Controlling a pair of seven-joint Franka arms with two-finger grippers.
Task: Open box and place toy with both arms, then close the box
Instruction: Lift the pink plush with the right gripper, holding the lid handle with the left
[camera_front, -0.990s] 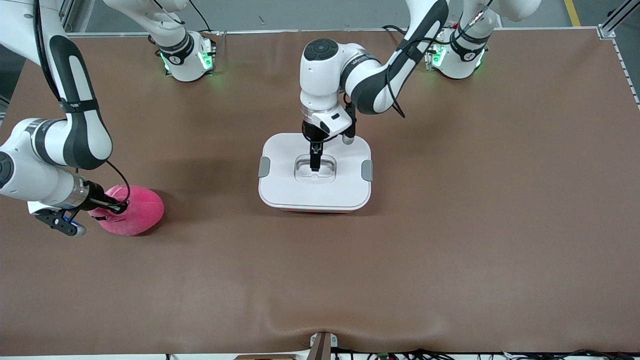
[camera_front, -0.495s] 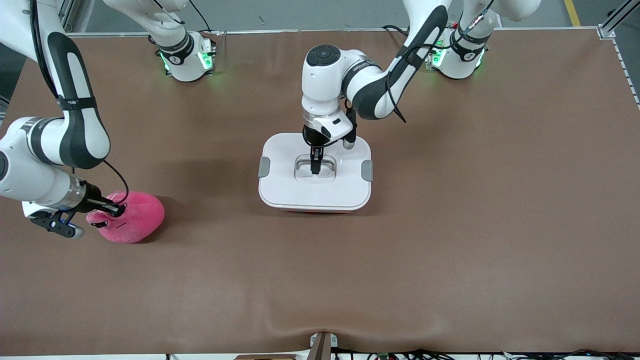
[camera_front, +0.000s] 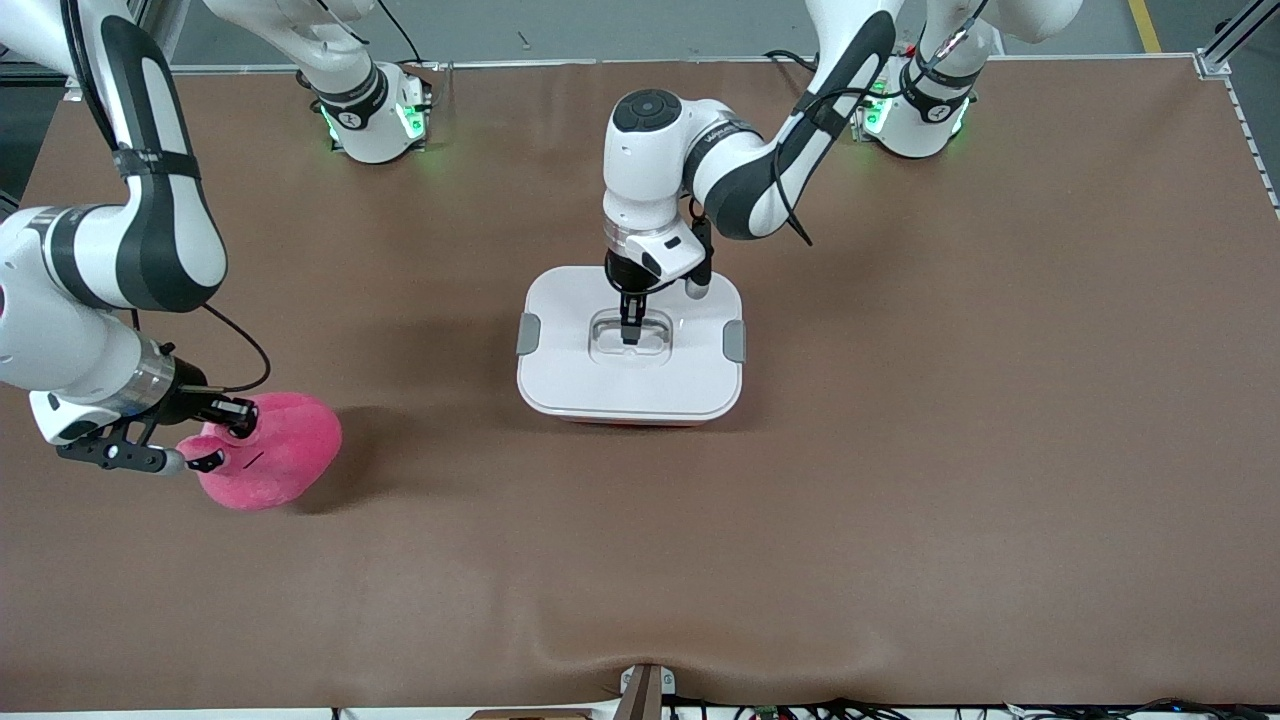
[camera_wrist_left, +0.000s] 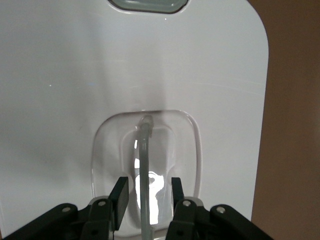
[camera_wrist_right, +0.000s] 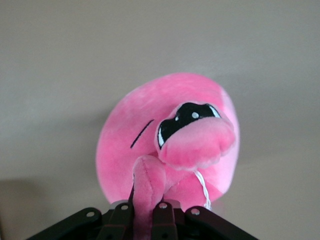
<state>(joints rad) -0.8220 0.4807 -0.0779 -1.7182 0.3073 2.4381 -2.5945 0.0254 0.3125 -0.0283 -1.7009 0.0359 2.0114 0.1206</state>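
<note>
Front view: my left arm reaches from its base down to the middle of the table, and my left gripper stands upright in the recessed handle well of the box. The box sits mid-table with its white lid on and a grey clip at each short side. My right gripper is at the right arm's end of the table, clamped on the toy. The toy lies nearer to the front camera than the box and well apart from it; whether it rests on the table or hangs just above it I cannot tell.

Left wrist view: my left gripper has its fingers apart, one on each side of the clear handle that arches across the well. A gap shows between each finger and the handle; no contact is visible. A grey clip shows at the lid's edge.

Right wrist view: my right gripper is closed tight on a small pink flap of the toy. The toy faces the camera, with one half-lidded dark eye and a thin line mouth visible. A white thread hangs beside the pinched flap.
</note>
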